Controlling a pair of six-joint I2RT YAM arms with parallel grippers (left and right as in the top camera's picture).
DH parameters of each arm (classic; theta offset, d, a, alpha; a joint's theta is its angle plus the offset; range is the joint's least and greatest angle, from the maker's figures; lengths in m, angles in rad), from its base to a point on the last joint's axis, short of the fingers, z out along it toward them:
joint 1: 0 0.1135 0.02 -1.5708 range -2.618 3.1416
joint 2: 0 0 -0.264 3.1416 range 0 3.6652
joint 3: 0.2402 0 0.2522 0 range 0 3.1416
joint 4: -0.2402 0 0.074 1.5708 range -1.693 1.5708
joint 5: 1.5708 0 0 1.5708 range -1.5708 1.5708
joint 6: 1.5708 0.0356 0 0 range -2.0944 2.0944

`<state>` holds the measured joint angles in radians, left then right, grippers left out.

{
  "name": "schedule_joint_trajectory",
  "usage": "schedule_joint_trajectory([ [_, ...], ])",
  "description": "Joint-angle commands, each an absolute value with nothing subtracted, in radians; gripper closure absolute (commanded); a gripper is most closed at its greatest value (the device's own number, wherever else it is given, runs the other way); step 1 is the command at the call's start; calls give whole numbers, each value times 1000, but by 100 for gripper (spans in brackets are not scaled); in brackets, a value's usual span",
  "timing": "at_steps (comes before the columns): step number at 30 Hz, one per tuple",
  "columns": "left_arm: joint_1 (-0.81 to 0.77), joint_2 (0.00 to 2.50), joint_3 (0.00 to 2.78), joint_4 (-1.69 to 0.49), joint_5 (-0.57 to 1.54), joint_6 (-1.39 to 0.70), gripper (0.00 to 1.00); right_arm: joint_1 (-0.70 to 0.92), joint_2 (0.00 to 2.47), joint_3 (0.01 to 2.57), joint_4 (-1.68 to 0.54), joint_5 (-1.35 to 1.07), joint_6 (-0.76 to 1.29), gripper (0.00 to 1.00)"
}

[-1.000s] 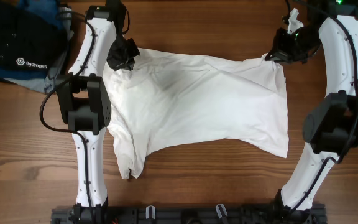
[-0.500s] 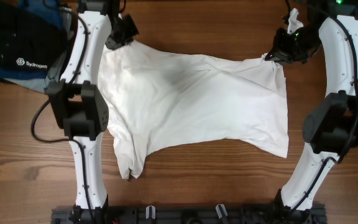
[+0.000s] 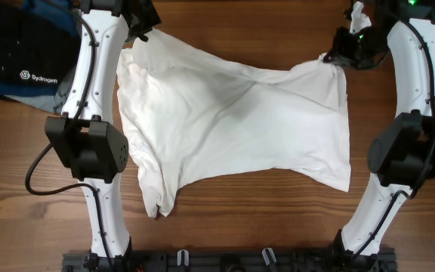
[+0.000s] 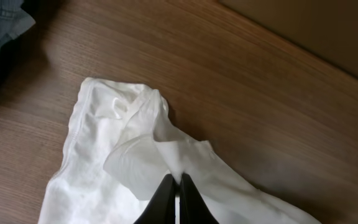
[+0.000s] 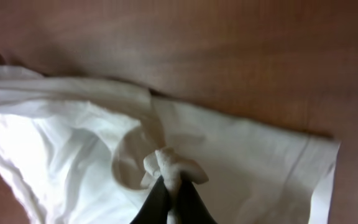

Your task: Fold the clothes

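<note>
The white shirt (image 3: 232,121) lay spread across the middle of the wooden table (image 3: 225,238), between the two arms, wrinkled but mostly flat. Its near edge rested on the wood, and a narrower part reached toward the near left, ending just beside the lower link of the left arm

The left gripper (image 4: 176,178) had its two dark fingers pressed together, with a fold of the thin white cloth pinched between the tips. It held the far left corner of the shirt. In the left wrist view the cloth rose to the tips in a small peak, and beyond it a hemmed edge lay bunched on the table. From above, this gripper sat near the far edge of the table, and the corner of the shirt was drawn up toward it

The right gripper (image 5: 173,185) was likewise clamped tight on the shirt, at the far right corner. The right wrist view showed a small knot of cloth bunched just past the fingertips, with the rest fanning away to both sides over the wood. From above, that corner ran to a point at the gripper. A small white scrap showed just beyond it, possibly more of the shirt, though it was too small to be sure

A dark stack of cloth (image 3: 21,53) with a white logo lay at the far left corner of the table, on the other side of the left arm from the shirt and apart from it
</note>
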<state>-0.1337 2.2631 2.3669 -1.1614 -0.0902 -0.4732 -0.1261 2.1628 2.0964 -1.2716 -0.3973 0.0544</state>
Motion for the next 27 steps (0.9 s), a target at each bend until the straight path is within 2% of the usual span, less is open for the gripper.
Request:
schedule_joint_trajectory([
  [1, -131, 2255, 2379, -1148, -138, -476, 96, -123, 2143, 2114, -1181, -370, 26, 96],
  [16, -114, 2255, 2379, -1071, -237, -475, 96, -125, 2143, 2114, -762, -205, 12, 96],
  [27, -44, 2255, 2379, -993, -237, -473, 96, -125, 2143, 2114, -604, -202, -46, 96],
])
